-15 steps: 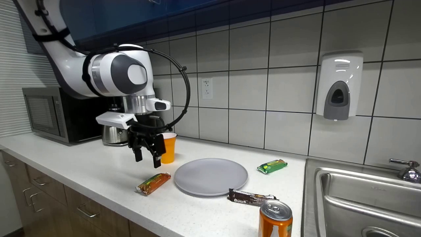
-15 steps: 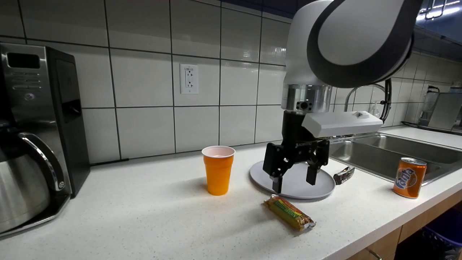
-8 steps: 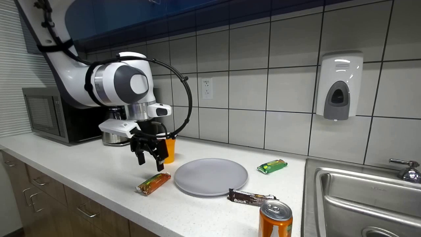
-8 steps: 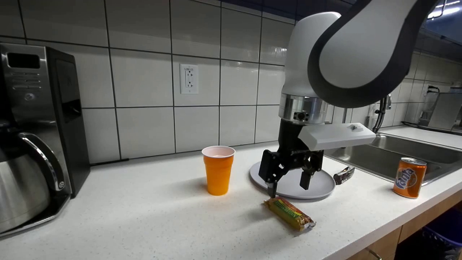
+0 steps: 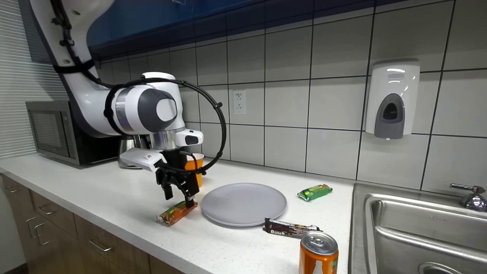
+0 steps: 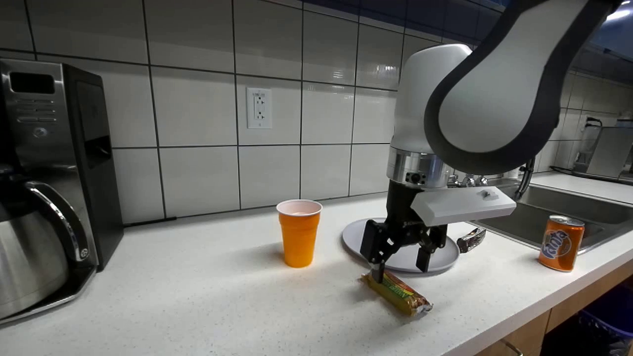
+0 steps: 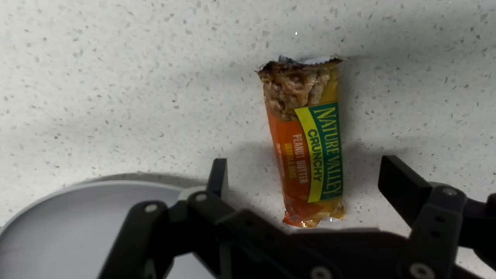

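Wrist view: the granola bar (image 7: 306, 147) lies between the 2 fingers (image 7: 403, 190) of the claw (image 7: 304, 176), spread wide, counter (image 7: 248, 153) showing on both sides.

In both exterior views, jaws partly hide the bar (image 6: 399, 297).

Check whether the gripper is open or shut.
Open: in the wrist view, the gripper has its fingers apart, gaps either side of the granola bar.

Glossy film wrapper (image 7: 306, 151) (slightly crinkled), smooth matt plate (image 5: 243, 204), possibly plastic, and satiny metal sink (image 5: 426, 217).
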